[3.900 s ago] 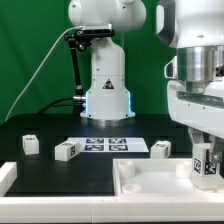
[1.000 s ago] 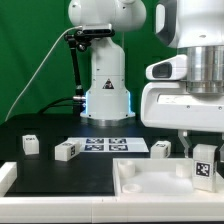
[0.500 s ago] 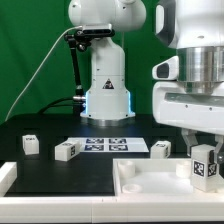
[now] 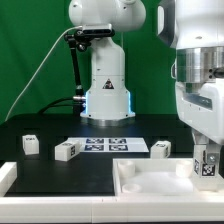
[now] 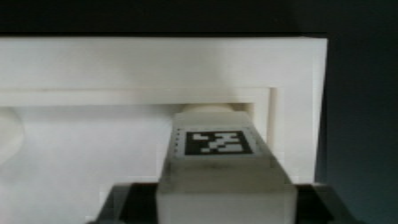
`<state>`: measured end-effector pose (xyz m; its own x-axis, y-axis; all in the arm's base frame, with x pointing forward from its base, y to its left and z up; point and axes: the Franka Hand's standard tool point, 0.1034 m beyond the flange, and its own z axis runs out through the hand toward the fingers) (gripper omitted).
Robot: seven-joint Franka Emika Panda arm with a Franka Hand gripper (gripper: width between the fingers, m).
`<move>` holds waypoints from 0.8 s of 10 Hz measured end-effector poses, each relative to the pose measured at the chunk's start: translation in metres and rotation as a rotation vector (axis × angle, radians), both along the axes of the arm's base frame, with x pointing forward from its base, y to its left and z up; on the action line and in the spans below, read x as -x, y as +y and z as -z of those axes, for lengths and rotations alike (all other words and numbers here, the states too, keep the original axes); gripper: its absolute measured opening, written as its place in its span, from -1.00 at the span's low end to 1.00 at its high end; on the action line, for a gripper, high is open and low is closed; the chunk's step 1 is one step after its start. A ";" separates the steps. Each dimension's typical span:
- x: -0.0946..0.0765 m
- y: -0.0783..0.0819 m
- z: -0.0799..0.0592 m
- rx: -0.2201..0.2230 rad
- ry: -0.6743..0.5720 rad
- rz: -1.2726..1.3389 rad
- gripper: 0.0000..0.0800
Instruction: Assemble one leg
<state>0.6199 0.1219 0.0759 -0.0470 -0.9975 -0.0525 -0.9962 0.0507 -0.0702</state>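
1 blocky white tagged leg (image 4: 206,164) held in end effector (image 4: 206,152).

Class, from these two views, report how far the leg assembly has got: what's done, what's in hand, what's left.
Done: one leg is picked up. In hand: the gripper holds it at the white board, at the corner on the exterior view's right. Left: whether it is seated cannot be told; three more legs lie loose on the table.

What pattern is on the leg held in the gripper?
A black-and-white square fiducial tag on the white leg; clearest in the wrist view.
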 end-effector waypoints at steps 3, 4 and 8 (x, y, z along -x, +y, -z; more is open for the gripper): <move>0.000 0.001 0.000 0.007 -0.001 -0.113 0.38; 0.000 0.003 -0.001 0.010 0.003 -0.159 0.55; 0.001 0.007 -0.002 0.053 -0.010 -0.661 0.62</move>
